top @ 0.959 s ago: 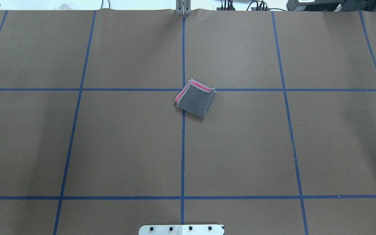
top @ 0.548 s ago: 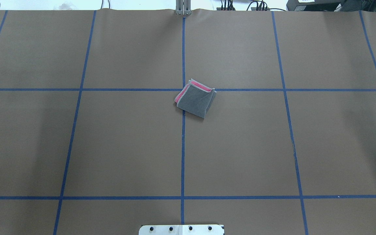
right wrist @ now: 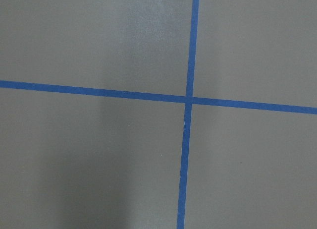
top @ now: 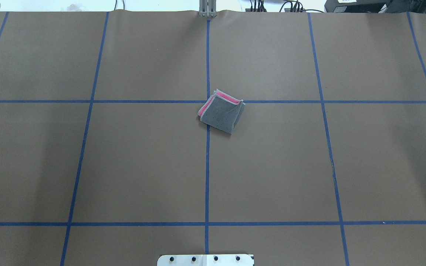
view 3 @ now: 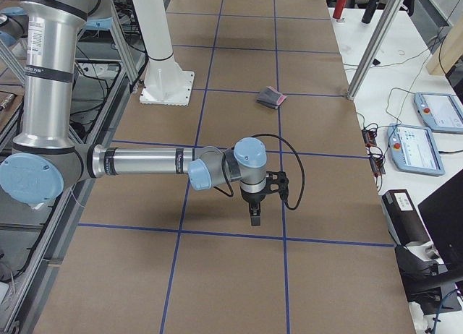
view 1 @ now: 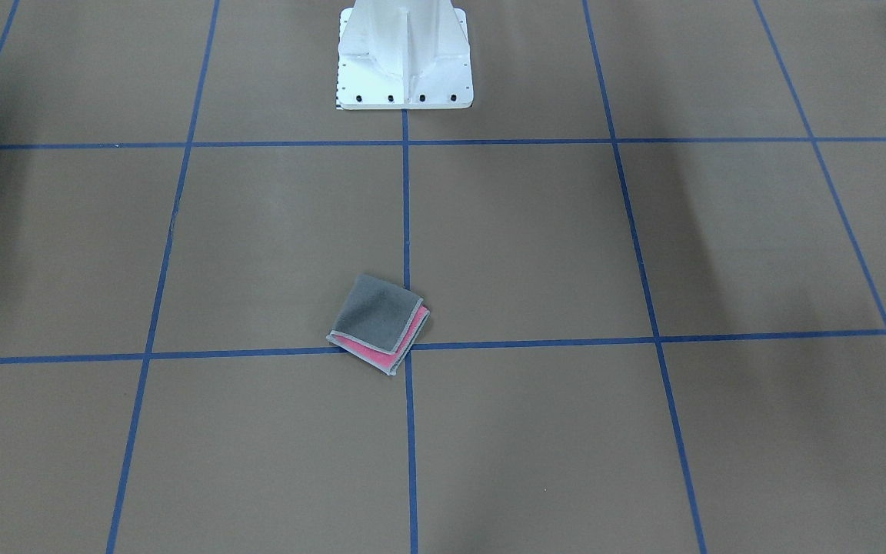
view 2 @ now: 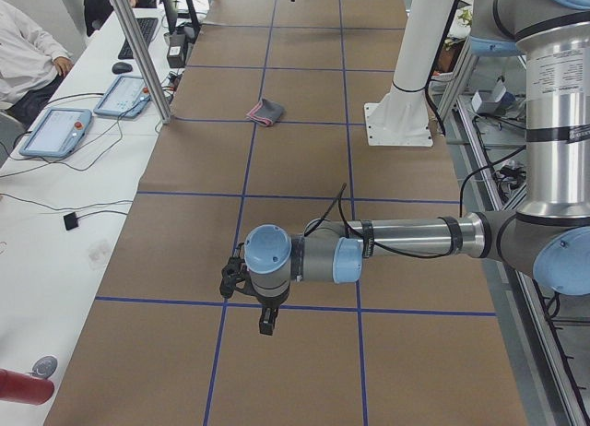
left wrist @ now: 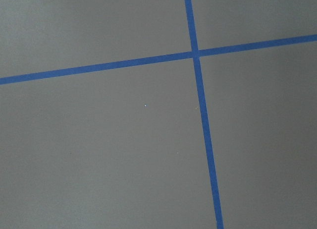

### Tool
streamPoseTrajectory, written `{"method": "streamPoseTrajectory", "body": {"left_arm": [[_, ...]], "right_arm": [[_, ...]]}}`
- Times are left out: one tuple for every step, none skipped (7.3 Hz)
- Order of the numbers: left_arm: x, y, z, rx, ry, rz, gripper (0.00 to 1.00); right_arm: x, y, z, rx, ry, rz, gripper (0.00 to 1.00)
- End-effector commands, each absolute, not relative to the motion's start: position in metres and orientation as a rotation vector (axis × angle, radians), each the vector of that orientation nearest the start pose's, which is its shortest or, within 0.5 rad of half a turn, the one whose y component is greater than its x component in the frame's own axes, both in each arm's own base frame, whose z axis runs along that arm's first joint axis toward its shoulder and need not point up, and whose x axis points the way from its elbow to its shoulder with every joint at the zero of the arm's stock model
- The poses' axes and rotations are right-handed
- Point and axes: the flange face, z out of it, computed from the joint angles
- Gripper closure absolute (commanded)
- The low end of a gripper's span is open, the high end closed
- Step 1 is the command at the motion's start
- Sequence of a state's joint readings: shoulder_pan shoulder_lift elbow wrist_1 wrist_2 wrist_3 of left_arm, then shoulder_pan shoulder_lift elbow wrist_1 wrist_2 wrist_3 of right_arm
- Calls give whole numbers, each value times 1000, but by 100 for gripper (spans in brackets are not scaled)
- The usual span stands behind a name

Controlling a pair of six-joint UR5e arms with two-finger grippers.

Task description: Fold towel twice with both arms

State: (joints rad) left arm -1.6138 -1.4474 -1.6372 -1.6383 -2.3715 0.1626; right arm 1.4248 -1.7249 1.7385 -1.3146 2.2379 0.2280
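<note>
Grey terry face up w/ pink showing at its upper-left edges, the folded towel point(top: 221, 112) lies flat on the brown desk point(top: 124, 166) just above centre of the overhead view, on a crossing of blue tape lines point(top: 206, 177). Left arm point(view 2: 406, 237) reaches across the lower middle of the left side view, and right arm point(view 3: 145, 162) across the middle of the right side view, both well apart from the towel. Jaws point down over the desk; spread or pressed together, can't tell.
</note>
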Motion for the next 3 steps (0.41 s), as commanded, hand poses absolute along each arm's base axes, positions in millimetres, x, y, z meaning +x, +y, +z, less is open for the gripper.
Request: {"method": "streamPoseTrajectory", "body": {"left_arm": [[-81, -435, 676, 89, 796, 116, 0], [-81, -435, 677, 88, 796, 116, 0], [-80, -435, 676, 90, 799, 116, 0]], "right_arm": [[8, -440, 636, 111, -696, -5, 0], [8, -438, 638, 109, -694, -9, 0], [8, -438, 641, 105, -693, -9, 0]]}}
